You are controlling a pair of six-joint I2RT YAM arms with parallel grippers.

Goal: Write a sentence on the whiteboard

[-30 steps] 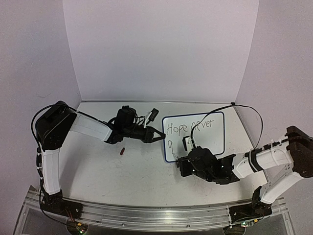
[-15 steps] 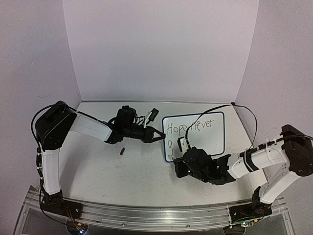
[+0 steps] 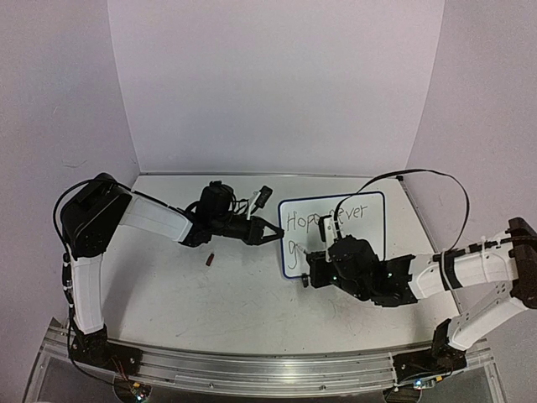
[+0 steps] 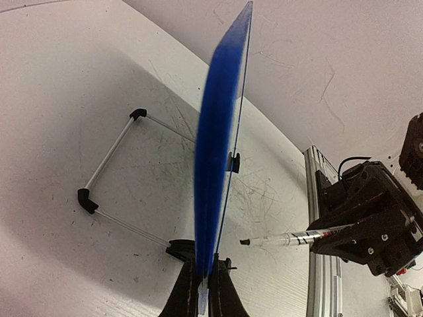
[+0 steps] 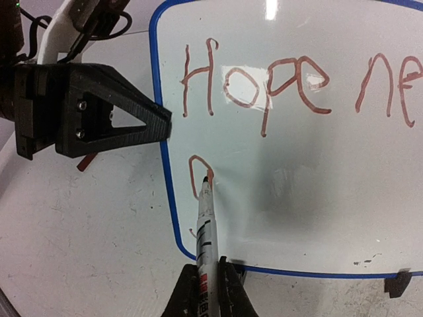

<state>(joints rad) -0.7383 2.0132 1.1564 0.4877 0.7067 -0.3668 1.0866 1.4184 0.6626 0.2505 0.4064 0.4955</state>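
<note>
The whiteboard [image 3: 362,239] stands upright at the middle right, blue-framed; it is edge-on in the left wrist view [image 4: 218,152]. The sentence [image 3: 327,217] reads "Hope never", with a "g" started below it at the lower left [image 5: 195,175]. My left gripper [image 3: 273,234] is shut on the board's left edge [image 4: 203,269]. My right gripper [image 3: 315,269] is shut on a marker [image 5: 205,231], whose tip is at the "g". The left wrist view shows the marker [image 4: 291,239] with a small gap between its tip and the board's face.
A small dark red marker cap [image 3: 210,259] lies on the table left of the board. The white wire stand [image 4: 112,178] sticks out behind the board, and black clip feet [image 5: 398,282] hold its bottom edge. An aluminium rail [image 3: 252,365] runs along the near edge.
My right gripper with the marker has moved up and a little right, farther from the board's lower left corner. The left gripper and the board have not moved.
</note>
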